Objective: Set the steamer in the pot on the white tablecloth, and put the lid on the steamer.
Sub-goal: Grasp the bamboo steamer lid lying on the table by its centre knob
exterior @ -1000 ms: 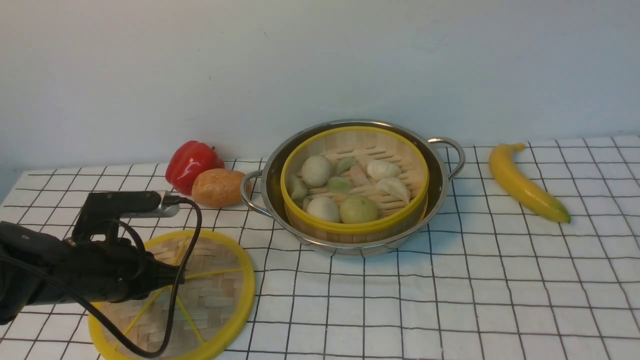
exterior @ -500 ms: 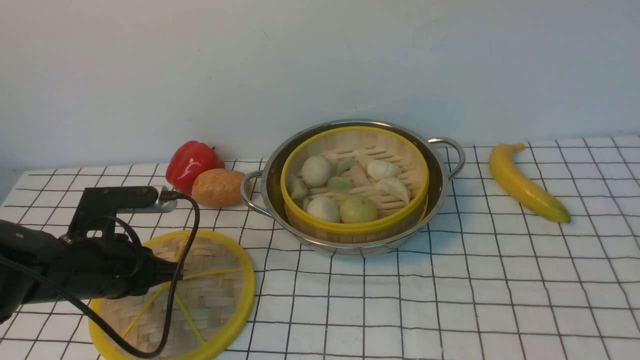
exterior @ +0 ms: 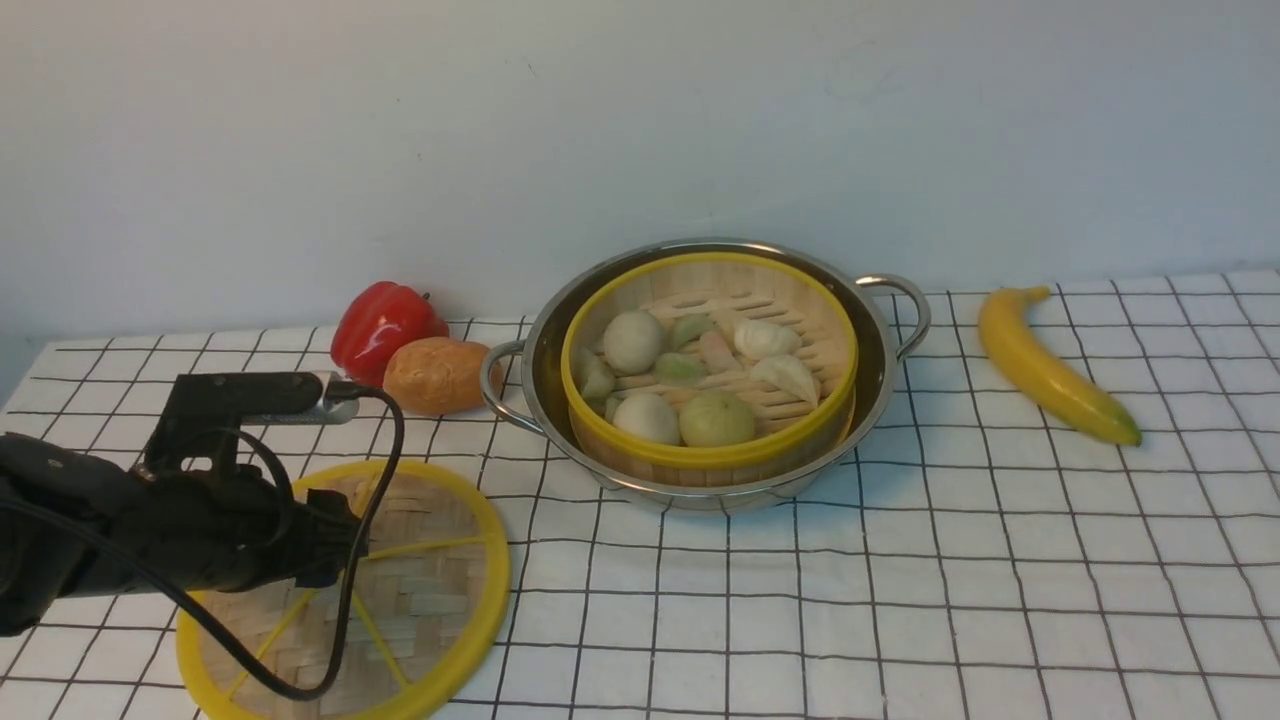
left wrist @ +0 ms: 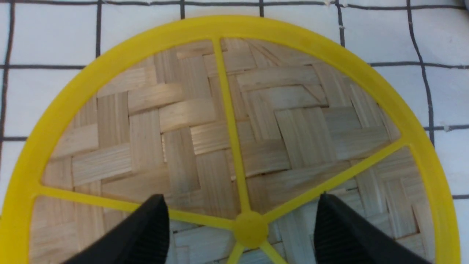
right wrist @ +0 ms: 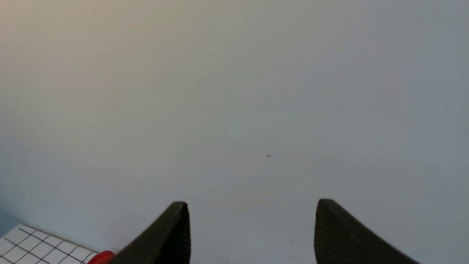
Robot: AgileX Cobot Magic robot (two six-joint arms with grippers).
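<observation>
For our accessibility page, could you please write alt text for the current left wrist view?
A round woven lid with a yellow rim and yellow spokes nearly fills the view, lying on a white tablecloth with black grid lines. The robot's left gripper reaches in over it, jaws wide apart with nothing between them.

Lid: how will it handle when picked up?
Lid is probably light, given the thin-looking woven bamboo. Likely fairly stiff, since a thick yellow rim and spokes brace it. Lying flat, it seems unlikely to roll, though the rim may be slippery.
</observation>
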